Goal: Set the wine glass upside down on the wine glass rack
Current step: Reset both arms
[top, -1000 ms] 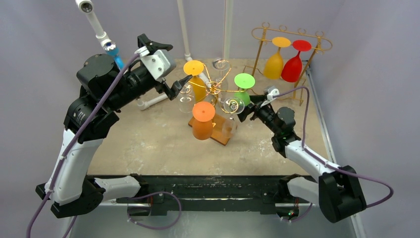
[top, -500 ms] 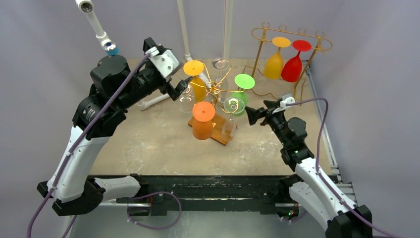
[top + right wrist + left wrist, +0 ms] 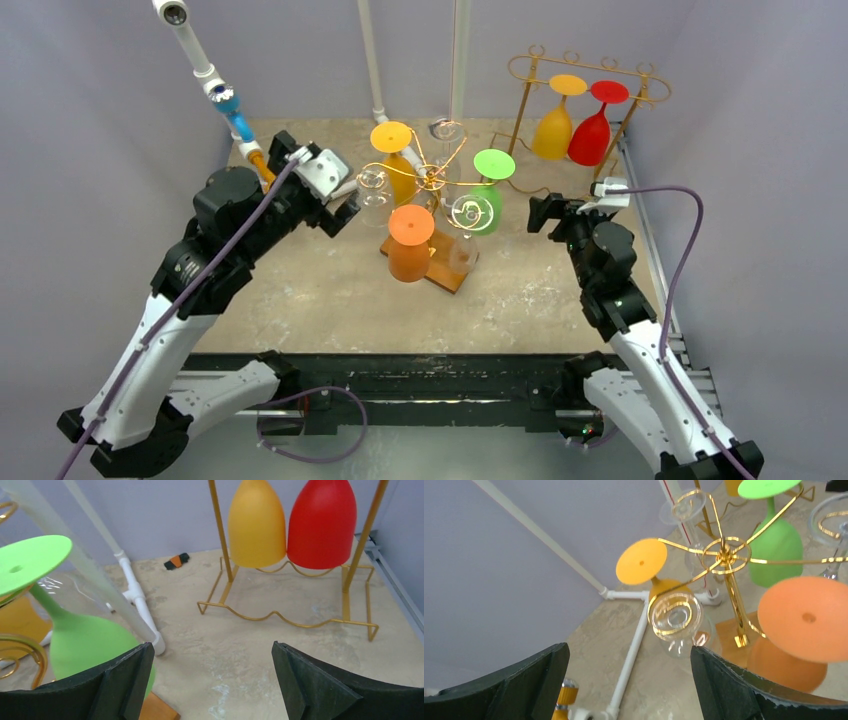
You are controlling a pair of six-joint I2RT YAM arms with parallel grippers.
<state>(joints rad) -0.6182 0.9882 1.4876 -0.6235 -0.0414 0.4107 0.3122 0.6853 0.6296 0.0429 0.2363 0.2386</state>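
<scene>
A gold carousel rack (image 3: 432, 178) stands mid-table on a wooden base. Several glasses hang upside down from it: clear ones (image 3: 373, 192) (image 3: 472, 212), a yellow one (image 3: 392, 138), a green one (image 3: 493, 164) and an orange one (image 3: 411, 226). My left gripper (image 3: 340, 207) is open and empty, just left of the left clear glass (image 3: 676, 622), which hangs in a gold ring and is apart from my fingers (image 3: 734, 685). My right gripper (image 3: 541, 213) is open and empty, right of the green glass (image 3: 90, 640).
A second gold rack (image 3: 585, 75) at the back right holds a yellow glass (image 3: 256, 522) and a red glass (image 3: 321, 522). White pipes (image 3: 372, 60) rise at the back; one (image 3: 631, 650) lies on the floor. Walls close in on both sides.
My left gripper has drawn back down and left from the clear glass, which stays hanging on the rack. My right gripper has drawn back to the right, away from the rack.
</scene>
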